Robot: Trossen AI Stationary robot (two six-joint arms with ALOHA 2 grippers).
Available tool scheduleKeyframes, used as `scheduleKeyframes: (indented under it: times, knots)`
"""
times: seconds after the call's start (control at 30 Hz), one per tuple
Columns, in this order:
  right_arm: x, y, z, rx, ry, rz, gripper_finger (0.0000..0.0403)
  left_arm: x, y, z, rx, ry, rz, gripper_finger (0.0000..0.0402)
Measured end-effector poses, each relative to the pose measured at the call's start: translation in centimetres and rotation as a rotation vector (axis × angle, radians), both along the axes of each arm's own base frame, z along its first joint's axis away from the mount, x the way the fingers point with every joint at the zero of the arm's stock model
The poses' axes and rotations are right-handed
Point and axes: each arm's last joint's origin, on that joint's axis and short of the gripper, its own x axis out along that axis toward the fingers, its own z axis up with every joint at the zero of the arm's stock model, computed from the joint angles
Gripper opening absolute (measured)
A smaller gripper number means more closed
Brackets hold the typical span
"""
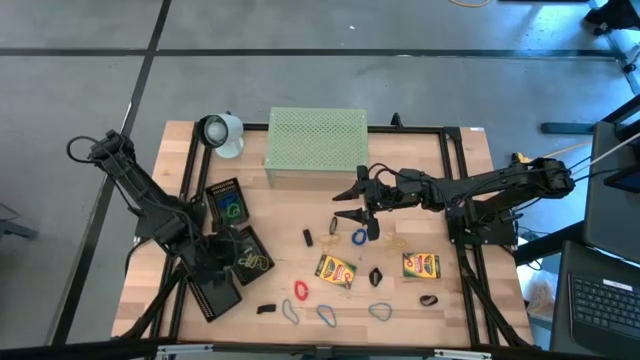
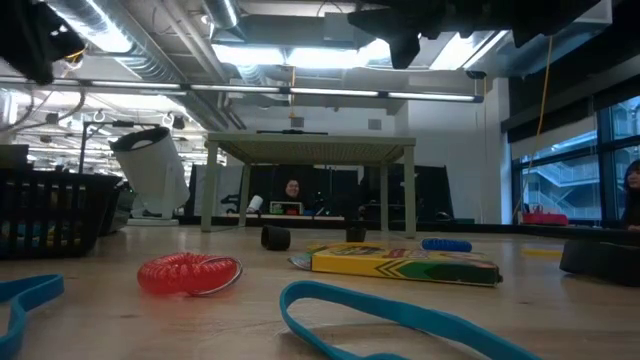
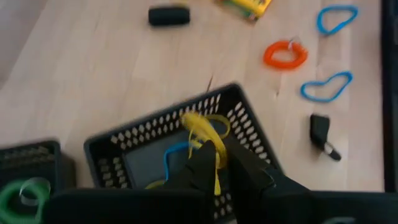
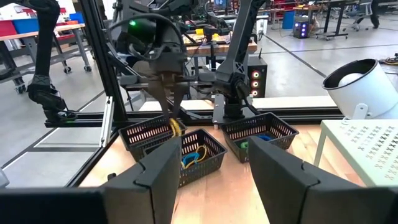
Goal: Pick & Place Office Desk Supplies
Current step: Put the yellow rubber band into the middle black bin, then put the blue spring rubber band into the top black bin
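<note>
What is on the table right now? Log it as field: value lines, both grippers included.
left gripper: over the middle tray, a yellow band hanging between its fingers
right gripper: open, above the table centre, holding nothing
trays: three black mesh, on the left
crayon boxes: two, one centre, one to the right
stand: pale green, at the far edge
loose bands: blue ones and a red coil near the front edge
</note>
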Motion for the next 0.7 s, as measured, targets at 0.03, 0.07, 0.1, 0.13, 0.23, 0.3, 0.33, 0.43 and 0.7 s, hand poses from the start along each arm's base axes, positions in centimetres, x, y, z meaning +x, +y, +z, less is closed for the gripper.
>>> scheduleKeyframes:
  times: [0.03, 0.07, 0.1, 0.13, 0.23, 0.3, 0.33, 0.43, 0.7]
  knots:
    - [0.00, 0.00, 0.00, 0.000, 0.000, 0.000, 0.0187, -0.10, 0.07, -0.07, -0.004, 0.015, 0.008, 0.0040]
    - [0.00, 0.00, 0.00, 0.000, 0.000, 0.000, 0.0187, -0.20, 0.13, -0.13, -0.008, 0.031, 0.015, 0.0046]
    - [0.00, 0.00, 0.00, 0.000, 0.000, 0.000, 0.0187, -0.28, 0.18, -0.18, -0.010, 0.044, 0.019, 0.0050]
    - [0.00, 0.00, 0.00, 0.000, 0.000, 0.000, 0.0187, -0.34, 0.24, -0.22, -0.008, 0.052, 0.022, 0.0055]
    - [0.00, 0.00, 0.00, 0.000, 0.000, 0.000, 0.0187, -0.44, 0.32, -0.29, -0.005, 0.068, 0.024, 0.0065]
    - [0.00, 0.00, 0.00, 0.001, 0.000, 0.000, 0.0187, -0.43, 0.33, -0.28, 0.003, 0.065, 0.018, 0.0071]
    - [0.00, 0.00, 0.00, 0.009, 0.001, 0.000, 0.0187, -0.41, 0.35, -0.27, 0.016, 0.057, 0.014, 0.0072]
    - [0.00, 0.01, 0.00, 0.062, 0.010, -0.003, 0.0187, -0.32, 0.48, -0.20, 0.075, 0.018, 0.011, 0.0076]
    - [-0.08, 0.00, -0.58, 0.195, 0.092, -0.022, 0.0187, 0.26, 0.95, 0.21, 0.237, -0.120, 0.050, 0.0077]
